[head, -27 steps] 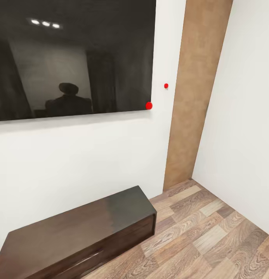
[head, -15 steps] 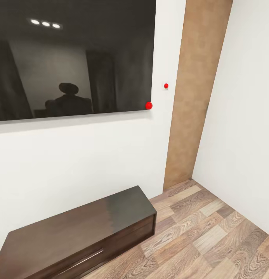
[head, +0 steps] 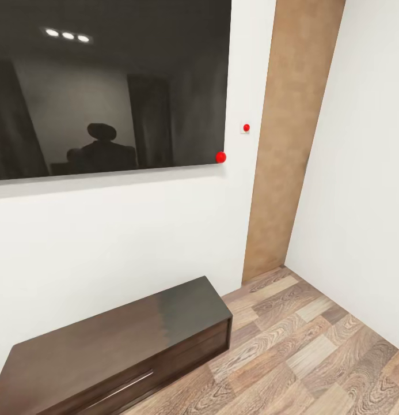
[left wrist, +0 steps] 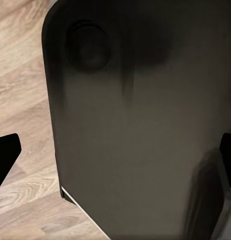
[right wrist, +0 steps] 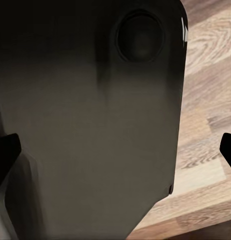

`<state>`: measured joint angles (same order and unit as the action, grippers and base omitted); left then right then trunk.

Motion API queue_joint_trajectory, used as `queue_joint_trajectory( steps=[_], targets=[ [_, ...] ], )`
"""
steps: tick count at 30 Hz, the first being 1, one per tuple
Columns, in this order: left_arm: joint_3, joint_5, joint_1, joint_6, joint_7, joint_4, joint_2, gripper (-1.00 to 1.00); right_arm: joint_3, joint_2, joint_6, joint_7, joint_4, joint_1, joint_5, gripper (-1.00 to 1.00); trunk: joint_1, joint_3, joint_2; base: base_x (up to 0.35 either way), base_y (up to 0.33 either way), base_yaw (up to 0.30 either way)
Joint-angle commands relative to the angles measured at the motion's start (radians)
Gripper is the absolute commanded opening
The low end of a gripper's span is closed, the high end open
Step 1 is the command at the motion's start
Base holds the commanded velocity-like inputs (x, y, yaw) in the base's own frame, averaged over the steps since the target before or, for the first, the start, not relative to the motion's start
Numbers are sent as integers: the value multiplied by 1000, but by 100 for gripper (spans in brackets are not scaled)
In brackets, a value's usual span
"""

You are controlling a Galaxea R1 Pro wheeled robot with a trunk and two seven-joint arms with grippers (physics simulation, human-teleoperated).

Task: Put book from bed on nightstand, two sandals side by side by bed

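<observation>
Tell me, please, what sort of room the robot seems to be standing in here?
Probably a bedroom or living room corner: a large wall-mounted TV screen, a low dark TV cabinet beneath it, and wood-plank flooring.

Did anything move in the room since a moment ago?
Nothing visibly changed. The big black screen on the wall, the long dark cabinet below it and the wooden floor all sit exactly as before, and the camera has not shifted either.

The TV cabinet [head: 124,346] is dark wood with a glossy, smooth top. The wall screen [head: 107,86] is glossy black and mirrors the room. The floor [head: 314,351] is grained wood planking, the wall [head: 118,242] matt white, the tall panel [head: 285,138] matt brown wood.
</observation>
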<state>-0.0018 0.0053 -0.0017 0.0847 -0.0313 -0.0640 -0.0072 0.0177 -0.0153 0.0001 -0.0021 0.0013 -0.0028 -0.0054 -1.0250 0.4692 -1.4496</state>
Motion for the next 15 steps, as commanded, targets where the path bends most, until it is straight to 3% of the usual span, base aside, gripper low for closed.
queue_joint_trajectory(
  steps=[1,15],
  targets=[
    [0,1,0,6,-2,-4,0,100,2,0,0,0,0,0,-1,100,0,1,0,0,0,0],
    [-3,1,0,6,-2,-8,13,100,3,-2,-8,2,0,0,-3,100,0,1,0,0,0,0]
  ],
)
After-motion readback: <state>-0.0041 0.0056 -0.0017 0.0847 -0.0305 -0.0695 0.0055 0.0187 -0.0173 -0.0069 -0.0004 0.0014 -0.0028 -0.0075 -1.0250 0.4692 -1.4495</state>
